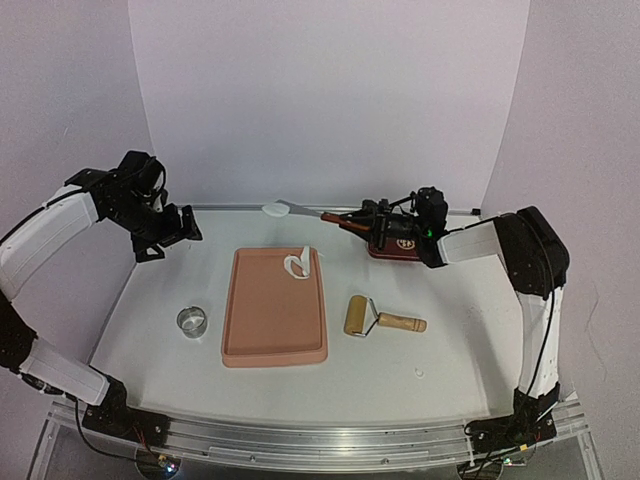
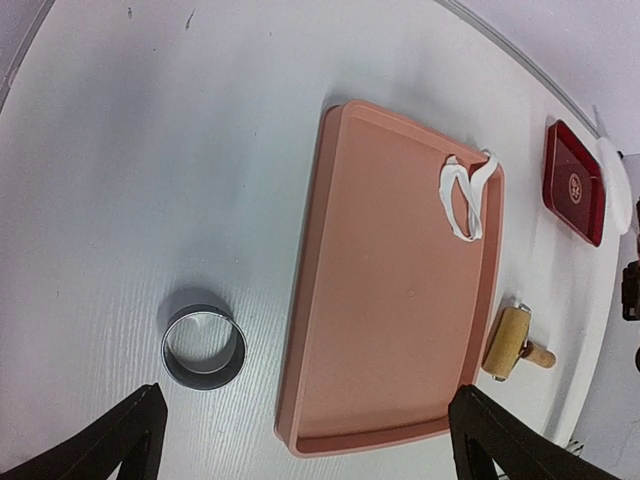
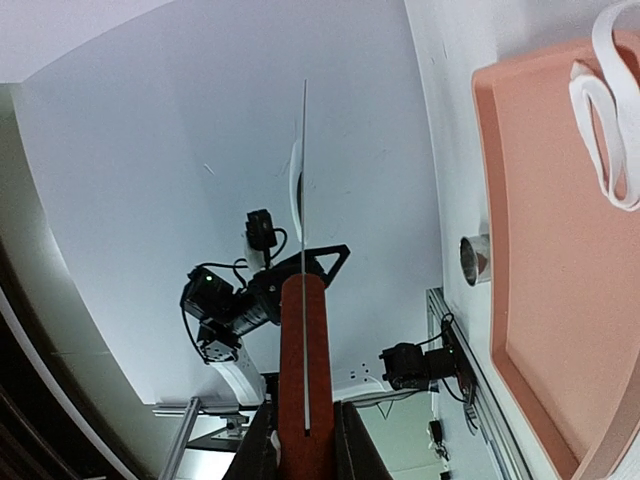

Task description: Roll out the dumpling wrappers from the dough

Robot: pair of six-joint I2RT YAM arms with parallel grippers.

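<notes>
Dumpling wrapper [image 1: 274, 209] sits as a small white disc on the blade tip of the spatula [image 1: 312, 212], near the back edge of the worktop [image 1: 450, 345], just above centre of the overhead frame. Your right fingers [image 3: 350, 450] are clenched on the spatula's red-brown handle, one on each side of it in the right wrist view, where the blade shows edge-on as a thin line. A small red dish [image 2: 574, 183] lies on the worktop, partly hidden under that wrist in the overhead frame. Your left fingers [image 2: 130, 435] are released and spread wide, raised at the left of the overhead frame, grasping nothing. The dough [image 1: 298, 264] lies as a ragged white looped strip in the upper right corner of the salmon-pink tray [image 1: 250, 330], which sits mid-frame. The metal ring cutter [image 1: 192, 321] stands just left of the tray, apart from it. The wooden rolling pin [image 1: 380, 320] lies to the tray's right, its handle pointing right.
</notes>
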